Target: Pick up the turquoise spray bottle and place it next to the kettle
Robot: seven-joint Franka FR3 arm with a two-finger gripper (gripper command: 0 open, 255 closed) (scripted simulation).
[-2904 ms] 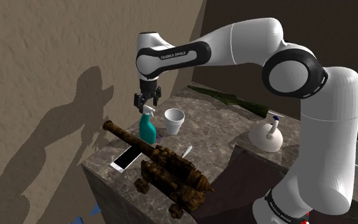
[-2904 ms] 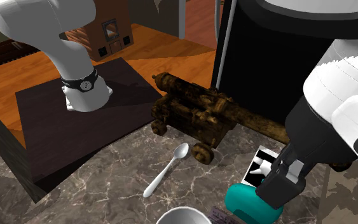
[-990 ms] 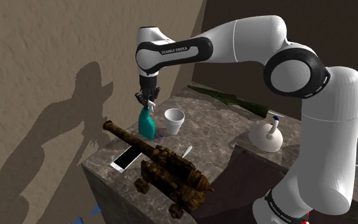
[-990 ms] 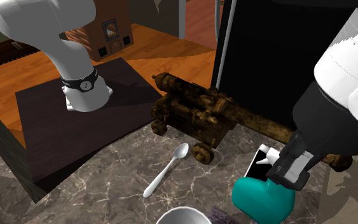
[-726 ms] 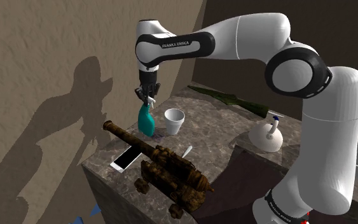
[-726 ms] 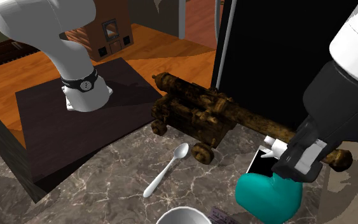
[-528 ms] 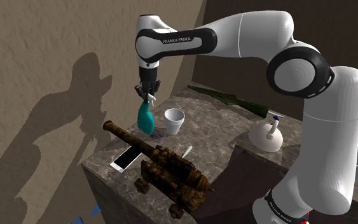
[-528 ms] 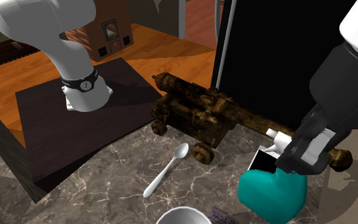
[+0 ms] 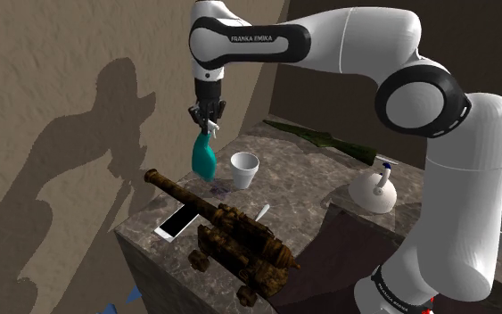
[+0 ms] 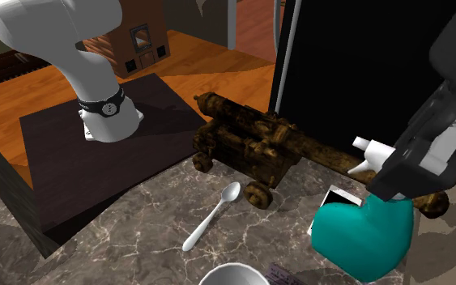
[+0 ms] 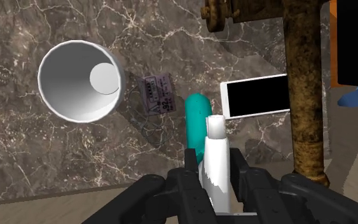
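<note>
A: Where does the turquoise spray bottle (image 9: 203, 159) sit?

B: In the air. It hangs tilted from the black gripper (image 9: 207, 119), whose fingers pinch its white spray head (image 11: 213, 149). Its body is clear of the marbled worktop (image 9: 316, 161), near the corner by the tan wall.

A: What lies under it?

B: In the wrist view, a phone (image 11: 255, 98) with a dark screen, a small printed label (image 11: 156, 94) and a white cup (image 11: 79, 79). The cup is just beside the bottle, and the phone lies against the barrel of a rusty model cannon (image 9: 231, 230).

A: And the edges?

B: The cannon takes up the worktop's near edge in the shoulder view. A spoon (image 10: 210, 217) lies beside its wheels. Open marbled surface runs from the cup toward the white kettle (image 9: 371, 191), which stands well apart at that view's right, next to the dark mat (image 10: 80, 174) under the arm's base.

A: What differs from 2.9 seconds ago?

B: Then the bottle stood on the worktop beside the cup, the gripper low around its head. Now both are higher, and in the second exterior view more of the phone shows below the bottle. Cup, cannon, spoon and kettle have not moved.
</note>
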